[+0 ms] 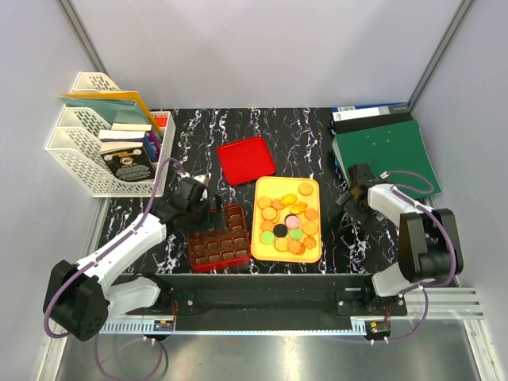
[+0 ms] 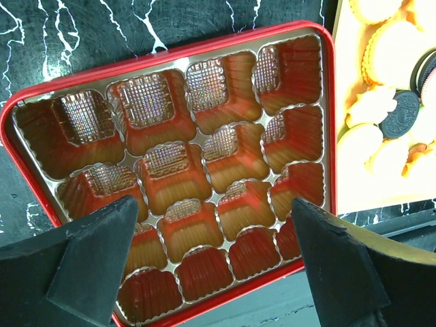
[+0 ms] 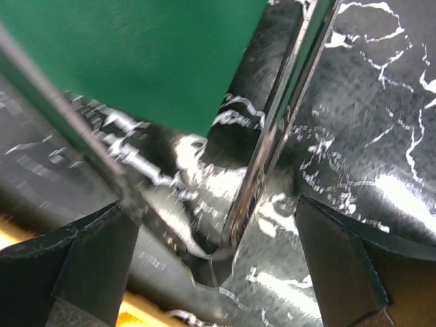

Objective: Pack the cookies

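Two dozen or so cookies (image 1: 286, 222) lie on the yellow tray (image 1: 270, 185) at the middle of the black marbled table (image 1: 309, 131); I see them nowhere else. Just left of the tray sits the red grid box (image 1: 214, 248), and my left gripper (image 2: 212, 204) hangs over it, jaws spread wide and holding nothing. My right gripper (image 3: 212, 208) is also released and bare, low beside the corner of the green folder (image 1: 389, 151), well right of the tray. A red lid (image 1: 246, 159) lies behind the tray, and a white file rack (image 1: 95, 147) stands far left.
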`<state>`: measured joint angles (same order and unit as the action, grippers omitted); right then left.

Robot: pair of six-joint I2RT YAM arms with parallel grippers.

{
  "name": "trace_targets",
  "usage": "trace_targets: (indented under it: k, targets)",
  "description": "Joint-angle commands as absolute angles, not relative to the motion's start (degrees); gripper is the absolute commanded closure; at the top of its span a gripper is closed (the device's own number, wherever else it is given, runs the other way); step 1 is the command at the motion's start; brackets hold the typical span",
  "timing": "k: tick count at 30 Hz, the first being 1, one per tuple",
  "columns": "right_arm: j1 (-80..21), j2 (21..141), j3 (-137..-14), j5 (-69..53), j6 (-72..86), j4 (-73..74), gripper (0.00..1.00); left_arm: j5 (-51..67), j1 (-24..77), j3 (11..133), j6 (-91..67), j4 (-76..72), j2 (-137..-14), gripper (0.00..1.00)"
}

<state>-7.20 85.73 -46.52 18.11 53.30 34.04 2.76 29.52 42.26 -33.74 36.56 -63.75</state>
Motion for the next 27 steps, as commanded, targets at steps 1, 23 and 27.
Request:
trace_targets:
  k: [1,23,27]
  targets:
    - [-5.8,90.2,-49.7,21.7,51.8,33.1,0.0,2.2,29.8,42.0,-33.9,36.0,-62.7,0.01]
    - [-5.6,89.2,-49.6,20.6,47.4,34.8,0.71,0.9,30.1,43.9,-34.7,36.4,-64.5,0.01]
    - [-6.0,83.2,-49.8,19.2,46.1,37.0,0.84,0.9,30.0,44.2,-34.7,36.3,-64.9,0.01]
